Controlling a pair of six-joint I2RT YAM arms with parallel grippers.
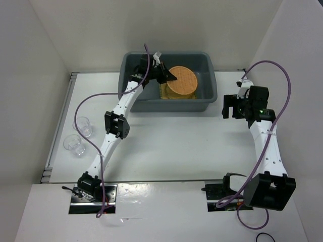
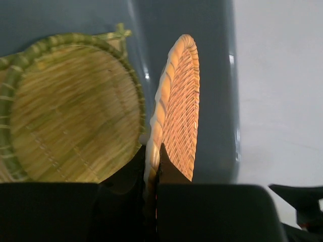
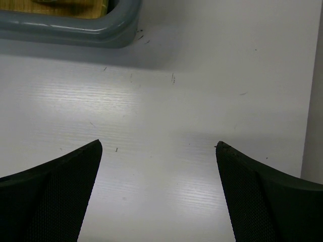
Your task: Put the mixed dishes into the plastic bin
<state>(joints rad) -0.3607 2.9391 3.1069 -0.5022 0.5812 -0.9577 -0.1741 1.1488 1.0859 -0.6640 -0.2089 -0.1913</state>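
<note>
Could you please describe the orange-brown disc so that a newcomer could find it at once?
Look to the grey-blue plastic bin at the far side of the table. Inside it, the left end effector grips the orange-brown disc by its rim. It is the one round, orange, tightly woven piece, held above the paler yellow woven mat.

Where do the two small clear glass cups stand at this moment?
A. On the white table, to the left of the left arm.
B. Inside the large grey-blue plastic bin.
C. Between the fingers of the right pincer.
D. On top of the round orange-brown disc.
A: one small clear glass cup and the other cup stand on the white table, outside the large grey-blue plastic bin.
</note>
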